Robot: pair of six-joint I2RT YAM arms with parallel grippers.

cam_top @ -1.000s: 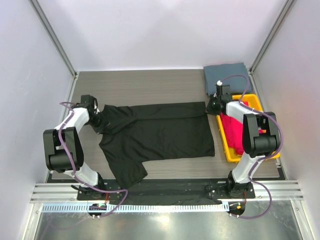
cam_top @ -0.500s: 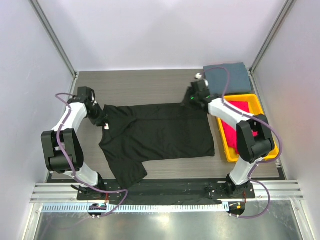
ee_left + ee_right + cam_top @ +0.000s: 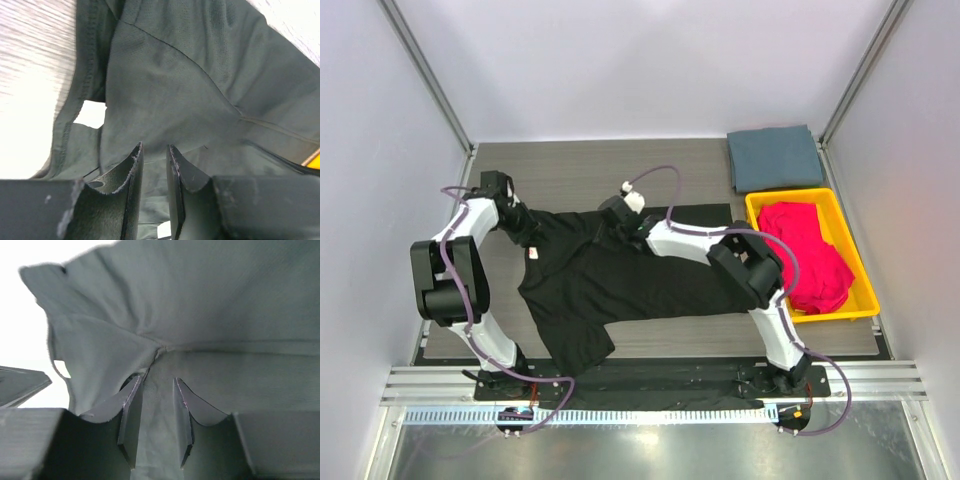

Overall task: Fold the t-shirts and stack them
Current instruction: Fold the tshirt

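Note:
A black t-shirt (image 3: 620,290) lies spread flat on the table, with its red-white neck label (image 3: 532,253) at the left. My left gripper (image 3: 524,230) sits low over the shirt's left shoulder. In the left wrist view its jaws (image 3: 154,146) stand a little apart, with black cloth beyond them and nothing pinched. My right gripper (image 3: 611,213) reaches across to the shirt's far edge, by a sleeve seam. It (image 3: 156,380) is open over the cloth. A folded grey-blue t-shirt (image 3: 775,158) lies at the back right. Magenta-red t-shirts (image 3: 807,255) fill the tray.
The yellow tray (image 3: 865,300) stands at the right edge of the table. The right arm (image 3: 700,243) lies across the black shirt's upper half. Bare wooden table (image 3: 570,170) shows behind the shirt, and side walls close in on both sides.
The right arm swung left from the tray side, across the shirt to its far middle edge. Both grippers went from shut to open. The left gripper shifted slightly away.

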